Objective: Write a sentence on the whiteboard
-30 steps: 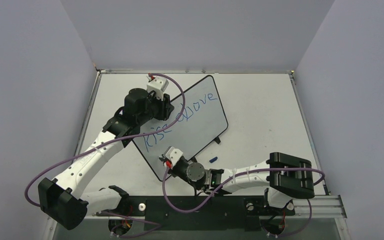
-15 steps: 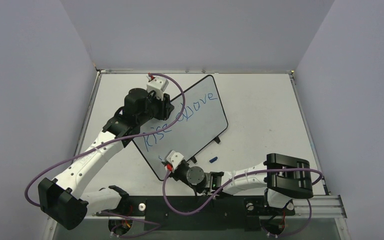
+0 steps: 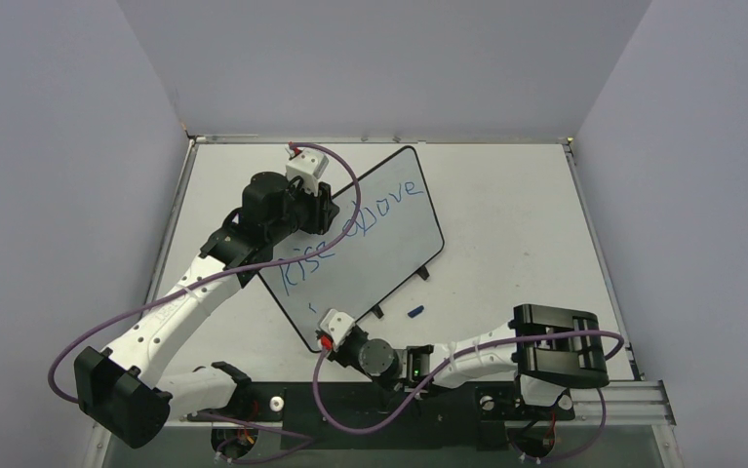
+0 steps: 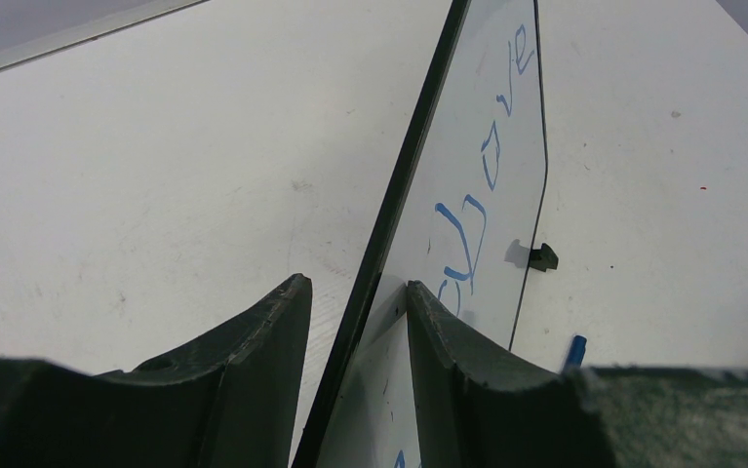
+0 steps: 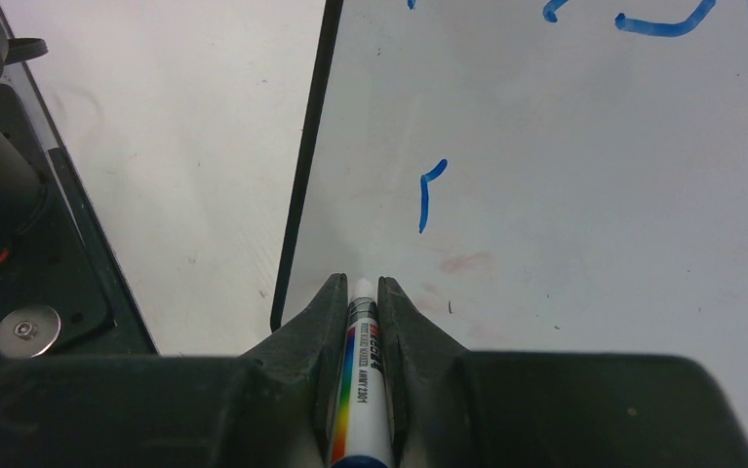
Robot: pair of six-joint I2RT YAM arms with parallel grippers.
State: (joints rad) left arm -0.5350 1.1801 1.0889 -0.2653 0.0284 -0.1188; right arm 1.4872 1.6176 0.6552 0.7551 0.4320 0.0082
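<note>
Right gripper (image 5: 362,283): jaws narrow, pinched on the marker (image 5: 362,361), white tip poking out just past the fingertips. The tip is close to the whiteboard (image 5: 594,195) near its lower left corner, just inside the frame. We can't tell if it is touching.

One short blue stroke (image 5: 428,195) sits just above the tip, which we read as the start of line two. Line one of the sentence (image 3: 350,229), "Rise above", runs along the whiteboard's upper half.

Left gripper (image 4: 355,286): jaws narrow, straddling the whiteboard's top left edge, one finger on the back and one on the writing face. It looks clamped.

The whiteboard leans on small feet; one foot (image 3: 425,274) shows at its right edge. A blue cap (image 3: 414,312) lies on the table (image 3: 506,205) just off the lower edge.

Handling, our read:
- The whiteboard is light, stiff and glossy, so pen pressure could slide or tip it. Hold it by the frame edge, not the face.
- The marker barrel is smooth and may slip back in the jaws if we press hard, so use light contact.
- The ink is wet, so fingers must stay off the letters.
</note>
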